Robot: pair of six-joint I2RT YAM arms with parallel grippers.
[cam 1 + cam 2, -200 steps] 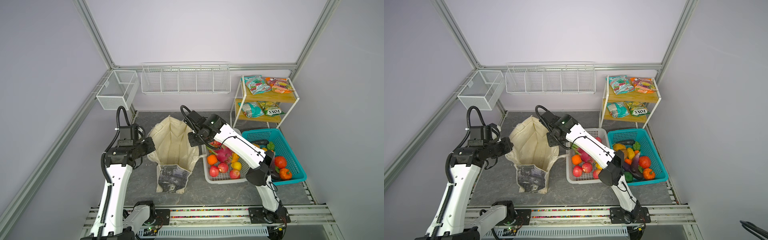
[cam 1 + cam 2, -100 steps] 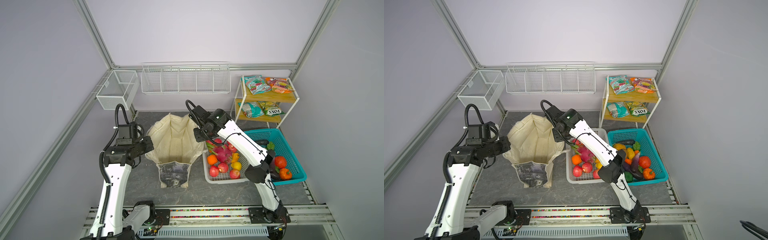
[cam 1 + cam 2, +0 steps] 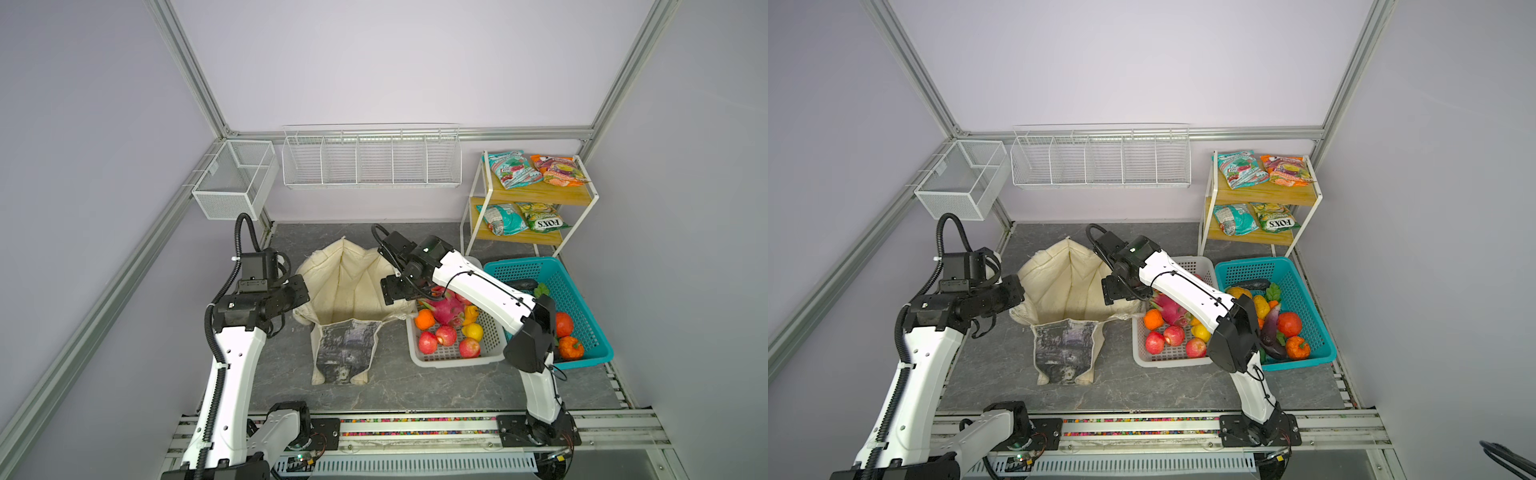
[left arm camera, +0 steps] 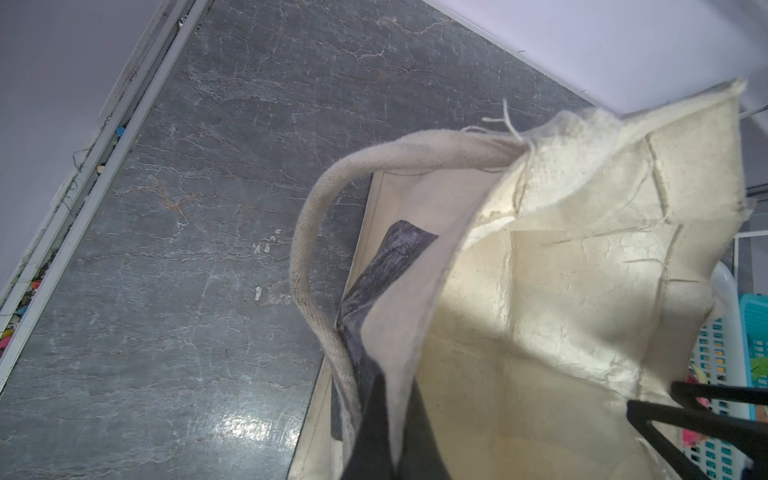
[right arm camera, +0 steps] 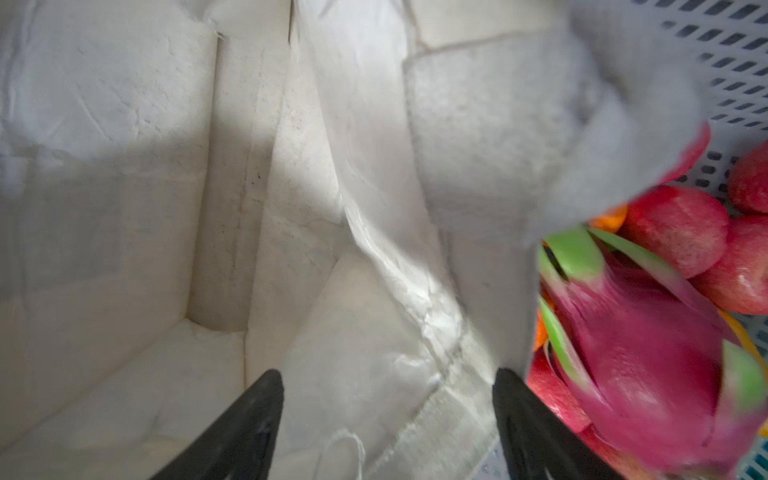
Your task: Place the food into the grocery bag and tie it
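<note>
Left tool (image 3: 302,293): closed on the left rim of the grocery bag (image 3: 345,286), spreading the mouth. In the left wrist view the cloth runs right up to it.
Right tool (image 5: 386,415): fingers well apart with nothing between them, hanging over the bag's right rim.
Grocery bag: upright mid-surface (image 3: 415,386), printed side toward the front edge. I see no food inside.
Food: the dragon fruit (image 3: 446,309) lies on top of the pile in the white basket (image 3: 451,360), which touches the bag on its right-edge side. More pieces fill the teal basket (image 3: 582,357), and snack packets (image 3: 513,168) sit on the shelf (image 3: 536,195) at the back-right corner.
Key relation: the dragon fruit lies just beside the right tool, toward the right edge, and the bag mouth is on the tool's other side.
Long axis: it slants from back-left to front-right, as far as I can tell.
Nearer arm: the right. The left is across the bag and occupied.
My read: no pick has been made yet. I'd close across the fruit's short width.
</note>
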